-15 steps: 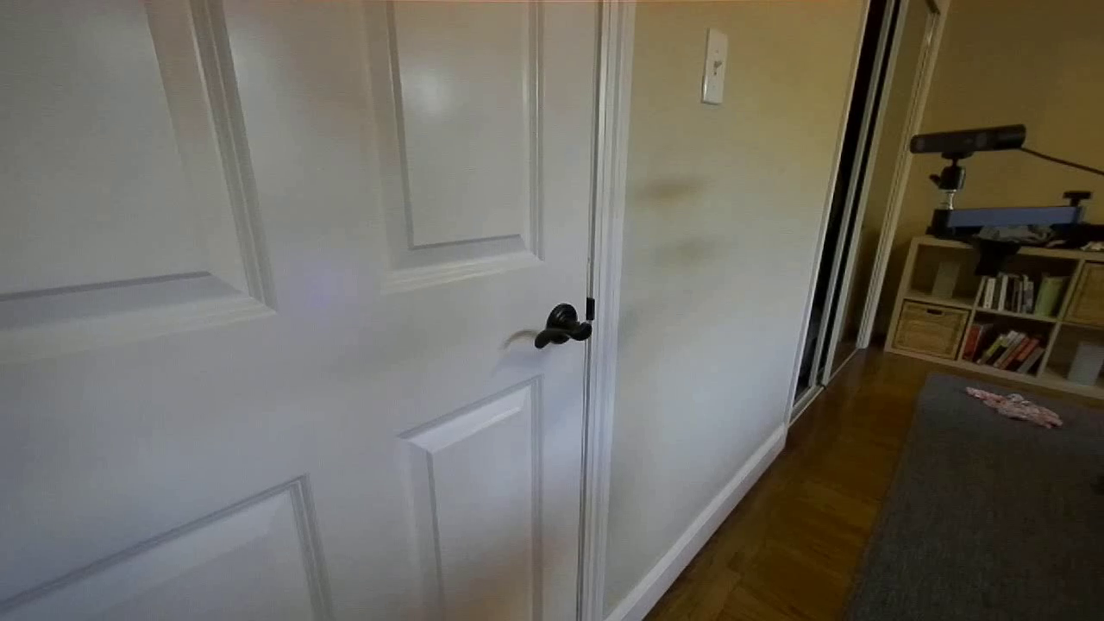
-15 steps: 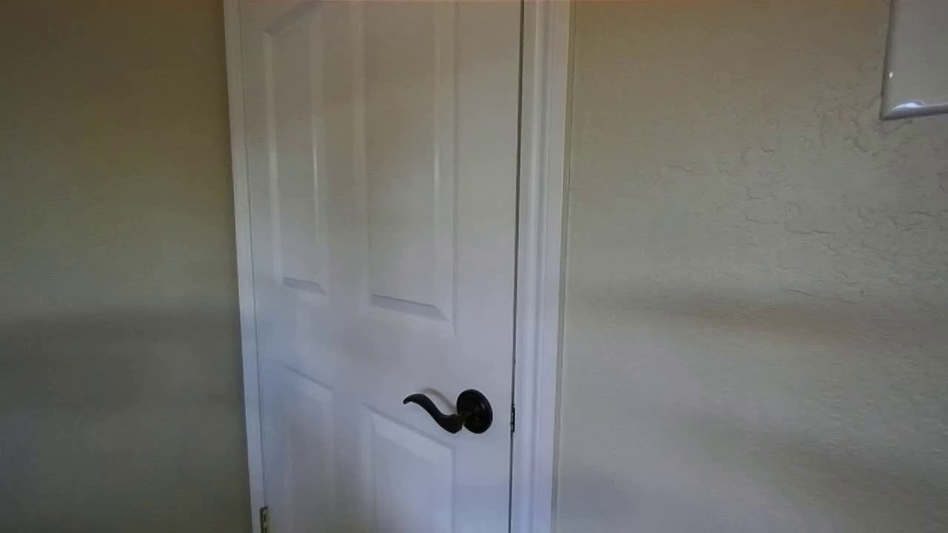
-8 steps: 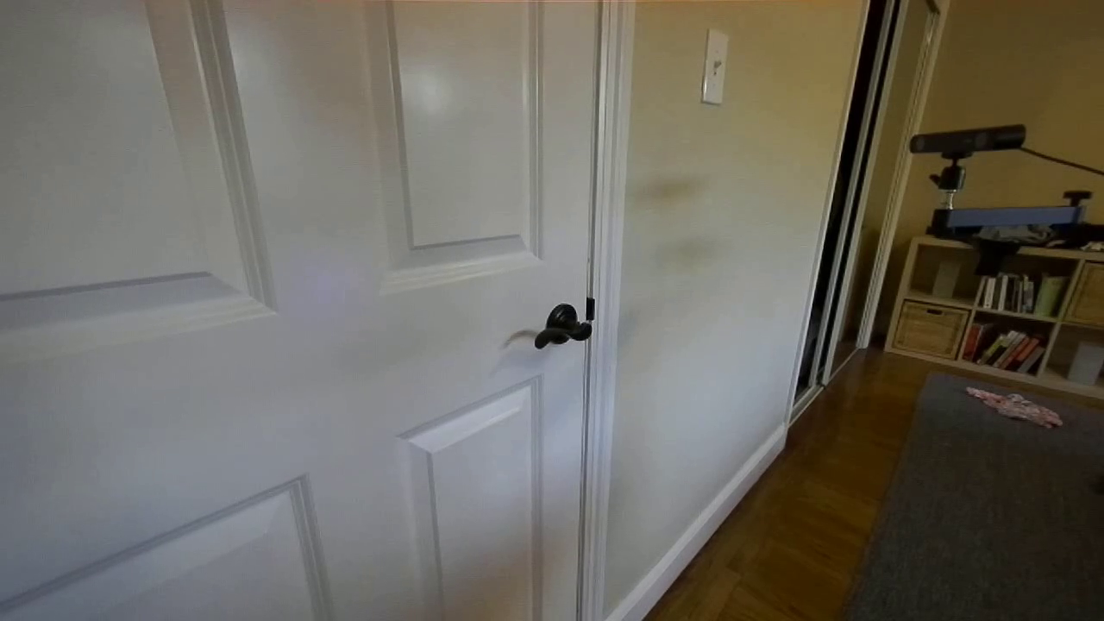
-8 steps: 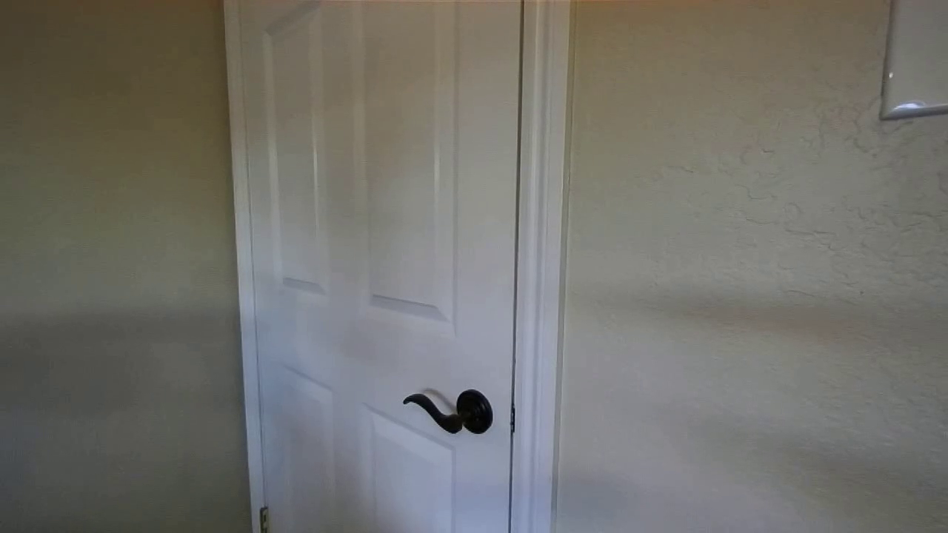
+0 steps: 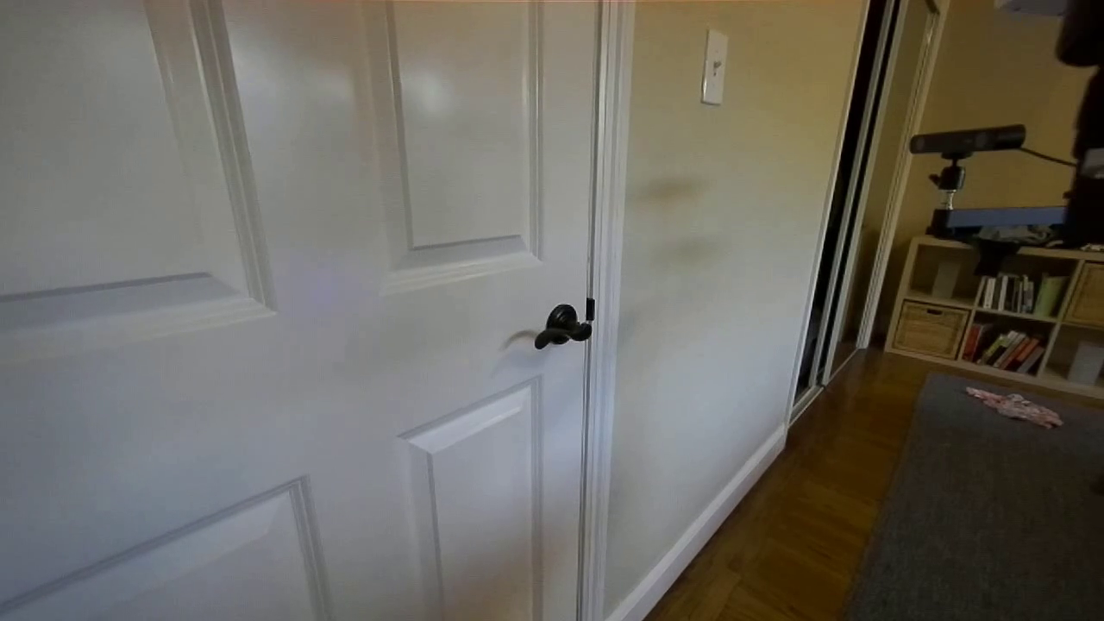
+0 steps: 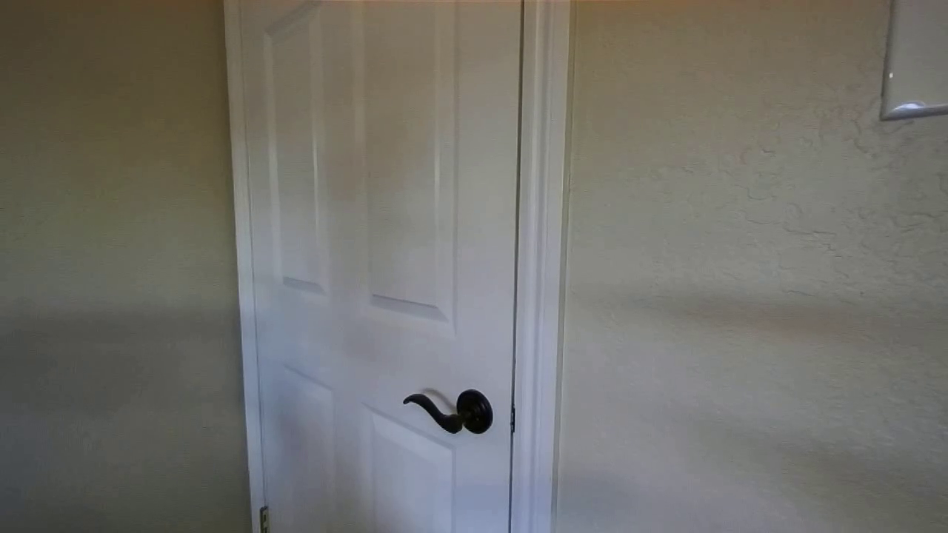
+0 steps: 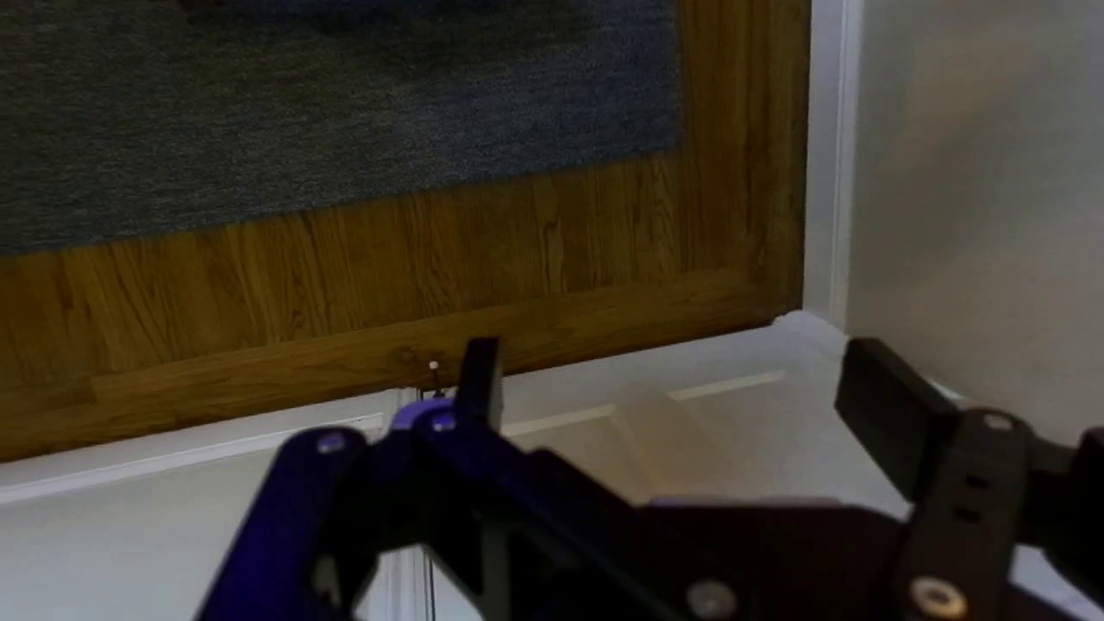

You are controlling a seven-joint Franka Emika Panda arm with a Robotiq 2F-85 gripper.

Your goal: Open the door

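Observation:
The white panelled door (image 5: 328, 379) stands shut in its frame in both exterior views (image 6: 404, 222). Its black lever handle (image 5: 562, 328) sits near the door's right edge and also shows in an exterior view (image 6: 448, 414), with the lever pointing left. In the wrist view my gripper (image 7: 673, 375) is open, with a wide gap between its fingers and nothing between them. The lower panels of the door (image 7: 742, 423) show beyond the gap, apart from the fingers. The handle does not show in the wrist view. Part of the gripper shows at the right edge of an exterior view.
A dark part of my arm (image 5: 1088, 138) shows at the right edge of an exterior view. A wall with a light switch (image 5: 714, 67) adjoins the door frame. A shelf (image 5: 923, 276) holds a camera (image 5: 968, 140). A grey rug (image 5: 966, 517) lies on the wooden floor (image 7: 302, 293).
A dark part of my arm has come into view at the right edge of an exterior view. The door and its handle have not moved.

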